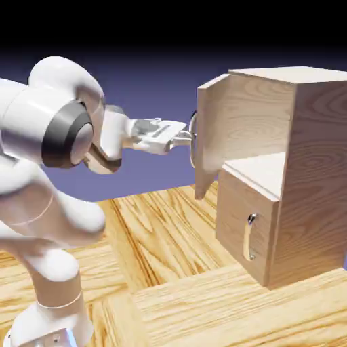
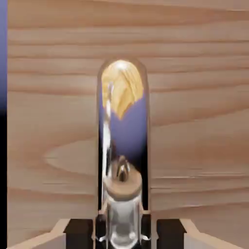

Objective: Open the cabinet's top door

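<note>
- In the exterior view, the white robot arm (image 1: 47, 176) rises on the left and reaches to the right, toward the cabinet (image 1: 305, 169).
- The cabinet is a tall box of light wood. It stands on the right side of the wooden table (image 1: 169, 284).
- The top door (image 1: 215, 132) is swung part way open. Its free edge points left, toward the arm, and there is a gap between the door and the front of the cabinet.
- Behind the open door you can see a pale shelf (image 1: 261, 169) inside the cabinet.
- The gripper (image 1: 184, 137) is level and its tip is right at the long silver handle (image 1: 193, 139) on the top door.
- Below the top door is the shorter door (image 1: 244, 227). It is shut flat, and its short silver handle (image 1: 250, 237) stands up and down.
- In the hand view, the wood of the top door (image 2: 194, 121) fills almost the whole picture.
- The long handle (image 2: 124, 126) runs up the middle, shiny like a mirror, with blue and gold colours in it.
- The gripper (image 2: 124, 233) is at the bottom edge. Its two dark fingers (image 2: 80, 233) sit very close together, one on each side of the handle.
- The gripper is pinched almost all the way closed, and the handle is what it has hold of.
- A thin strip of blue backdrop (image 2: 3, 48) shows at the far left of this view.
</note>
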`<state>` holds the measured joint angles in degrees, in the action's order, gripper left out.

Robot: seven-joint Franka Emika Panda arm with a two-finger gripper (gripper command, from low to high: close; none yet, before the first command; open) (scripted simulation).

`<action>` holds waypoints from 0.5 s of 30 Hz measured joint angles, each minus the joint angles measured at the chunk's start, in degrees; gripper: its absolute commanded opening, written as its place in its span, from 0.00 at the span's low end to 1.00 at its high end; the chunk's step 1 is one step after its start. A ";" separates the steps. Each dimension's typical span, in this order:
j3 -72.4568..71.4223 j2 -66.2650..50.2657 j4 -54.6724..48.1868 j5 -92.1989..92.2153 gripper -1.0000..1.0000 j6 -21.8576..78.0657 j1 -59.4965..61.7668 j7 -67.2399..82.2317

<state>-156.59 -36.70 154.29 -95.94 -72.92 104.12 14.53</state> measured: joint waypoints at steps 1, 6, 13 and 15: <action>-0.63 2.08 -1.43 2.40 0.00 1.66 -0.76 -0.94; -2.75 12.46 -9.55 13.26 0.00 8.52 -3.54 -4.97; -3.89 26.92 -23.28 25.99 0.00 16.12 -5.16 -8.48; -3.94 30.81 -27.43 28.99 0.00 18.06 -5.50 -8.98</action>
<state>-160.52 -5.89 126.87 -66.94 -54.85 98.62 5.55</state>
